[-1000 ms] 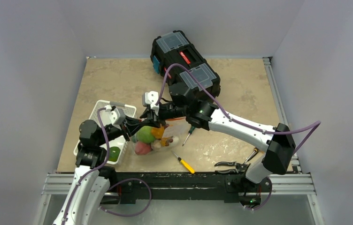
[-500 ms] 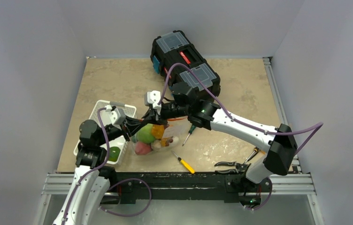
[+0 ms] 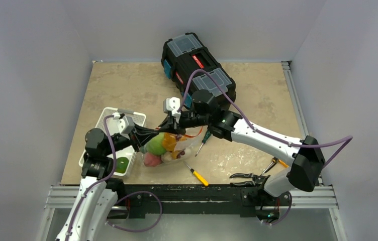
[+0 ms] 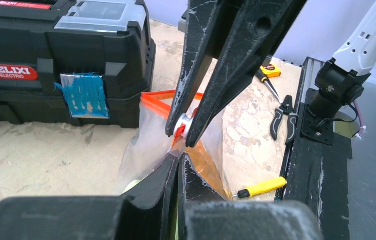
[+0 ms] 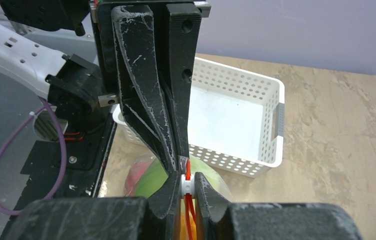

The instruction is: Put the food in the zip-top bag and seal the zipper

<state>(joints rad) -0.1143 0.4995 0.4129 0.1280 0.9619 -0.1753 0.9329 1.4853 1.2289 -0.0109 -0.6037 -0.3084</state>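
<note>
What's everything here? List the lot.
table: one, beige
toolbox: one, black, far side of the table
basket: one, white, slotted, left side
round fruit: one, green, in the basket
zip-top bag: one, clear, beside the basket
zipper: one, orange-red, along the bag's mouth
cabbage: one, pale green, inside the bag
peach: one, pink, inside the bag
screwdrivers: two, one yellow-handled, one dark-handled, right of the bag
pliers: one, black-handled, near edge, right
orange-handled tool: one, beside the pliers
left gripper: one, black, shut on the bag's mouth
right gripper: one, black, shut on the zipper's white tab
</note>
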